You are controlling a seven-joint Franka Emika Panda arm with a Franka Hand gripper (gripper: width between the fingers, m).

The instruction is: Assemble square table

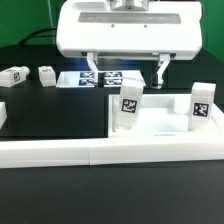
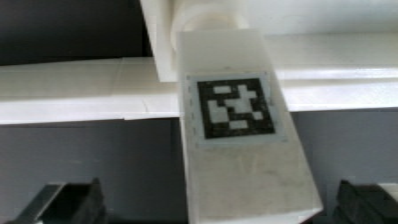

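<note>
Square table leg point(image 1: 129, 106) stands upright under the spread gripper point(image 1: 128, 70), free gaps beside both edges.

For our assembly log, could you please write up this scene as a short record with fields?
tabletop: flat, behind the border bars
middle leg: upright on the tabletop, under the claw
second leg: upright on the tabletop, exterior view's right
loose legs: two, lying off the tabletop, exterior view's left
claw: open, fingers clear of the middle leg
marker board: beyond the tabletop

Claw point(image 1: 128, 72) spread wide over upright leg point(image 1: 129, 105), second leg point(image 1: 200, 106) nearby
</note>
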